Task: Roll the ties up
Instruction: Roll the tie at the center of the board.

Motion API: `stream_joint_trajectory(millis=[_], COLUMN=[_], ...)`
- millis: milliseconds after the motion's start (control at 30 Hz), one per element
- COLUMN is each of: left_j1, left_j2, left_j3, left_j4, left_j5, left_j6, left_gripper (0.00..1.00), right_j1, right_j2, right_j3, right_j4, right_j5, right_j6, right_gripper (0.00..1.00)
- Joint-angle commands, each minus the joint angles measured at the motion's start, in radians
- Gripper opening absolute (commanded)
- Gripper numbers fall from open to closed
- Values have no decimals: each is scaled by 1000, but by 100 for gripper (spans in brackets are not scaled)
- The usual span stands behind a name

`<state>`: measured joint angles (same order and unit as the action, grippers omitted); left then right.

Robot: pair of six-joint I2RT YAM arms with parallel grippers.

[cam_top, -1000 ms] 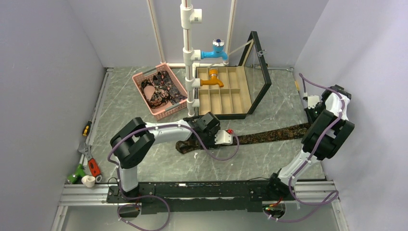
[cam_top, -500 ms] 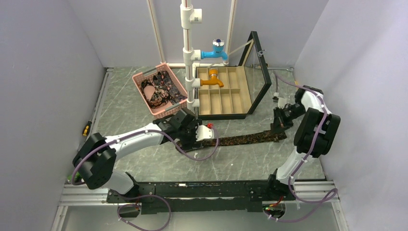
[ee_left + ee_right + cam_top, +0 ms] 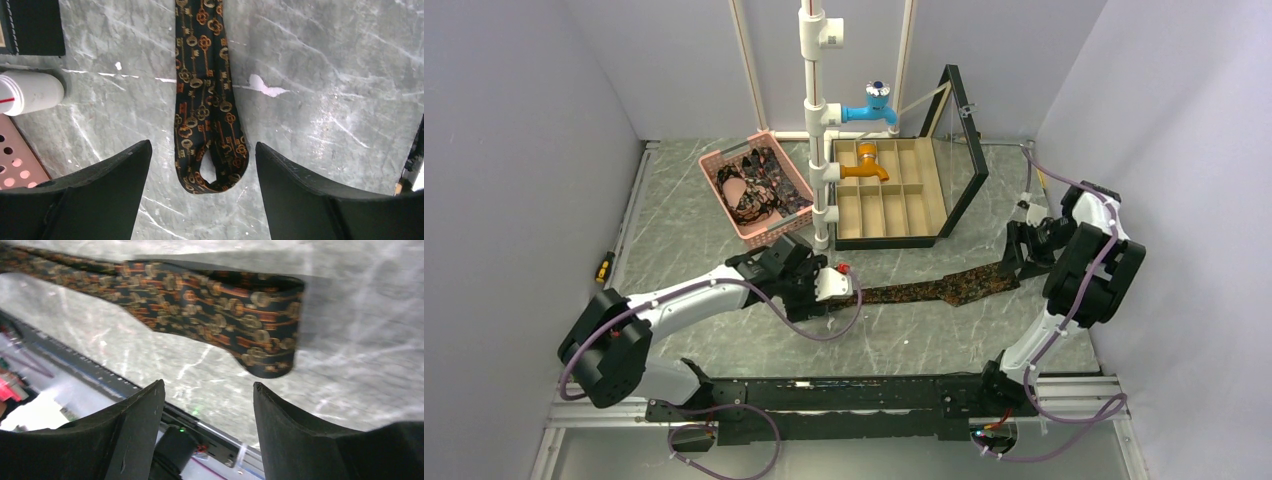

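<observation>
Now a key-patterned necktie (image 3: 934,290) lies flat on the marble table (image 3: 684,215); the left gripper (image 3: 202,150) and right gripper (image 3: 209,387) gape over its ends.

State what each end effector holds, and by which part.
Nothing. Left end effector is open over the tie's narrow end; right end effector is open near its wide end.

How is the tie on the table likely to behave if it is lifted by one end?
Probably floppy: the tie lies flat, and its end loops back on itself. It is likely light and apt to slide on the smooth table.
</observation>
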<state>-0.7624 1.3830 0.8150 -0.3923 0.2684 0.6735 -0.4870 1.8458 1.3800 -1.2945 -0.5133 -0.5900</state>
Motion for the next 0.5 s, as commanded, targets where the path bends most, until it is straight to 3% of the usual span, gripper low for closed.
stream_joint_trajectory(millis=[0, 100, 300, 367, 467], left_j1=[1, 3, 12, 17, 30], left_j2=[-64, -88, -144, -158, -169], left_j3=[-48, -68, -98, -109, -115], left_j4=[23, 24, 29, 37, 32], left_j5=[39, 43, 59, 57, 62], left_j6=[37, 48, 66, 64, 63], left_gripper=[82, 82, 83, 83, 83], right_j1=[5, 27, 53, 50, 36], right_j2=[-19, 11, 78, 102, 108], right_j3=[12, -1, -20, -23, -35], right_j4=[149, 216, 270, 261, 248], right_j5=[156, 217, 191, 166, 161], right_j6=[71, 90, 86, 77, 54], right_gripper=[66, 67, 63, 55, 34])
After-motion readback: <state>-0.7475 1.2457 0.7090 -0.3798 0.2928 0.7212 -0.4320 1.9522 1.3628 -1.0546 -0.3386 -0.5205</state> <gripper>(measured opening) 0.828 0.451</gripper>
